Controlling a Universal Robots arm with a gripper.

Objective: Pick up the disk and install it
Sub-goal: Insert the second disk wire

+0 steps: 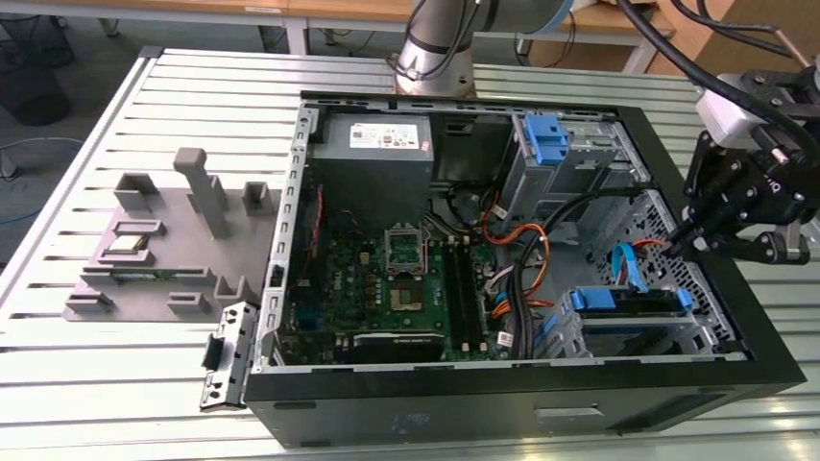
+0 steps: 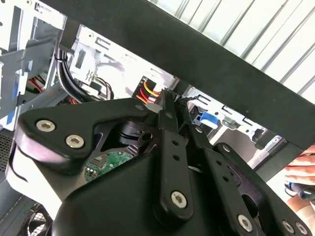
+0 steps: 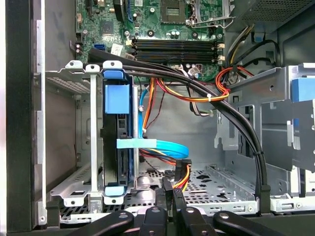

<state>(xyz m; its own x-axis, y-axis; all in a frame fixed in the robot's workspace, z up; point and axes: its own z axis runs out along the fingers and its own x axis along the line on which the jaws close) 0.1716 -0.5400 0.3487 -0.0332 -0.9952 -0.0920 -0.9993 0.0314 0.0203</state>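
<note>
While the disk (image 3: 118,142) sits upright in its bay, my claw (image 3: 170,194), closed on a power connector, hovers just beside it; I judge that seating needs checking.

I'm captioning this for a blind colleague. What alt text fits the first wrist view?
The disk, with blue rails, stands on edge in a metal drive cage inside an open computer case. Black, orange and blue cables cross toward the green motherboard.
</note>
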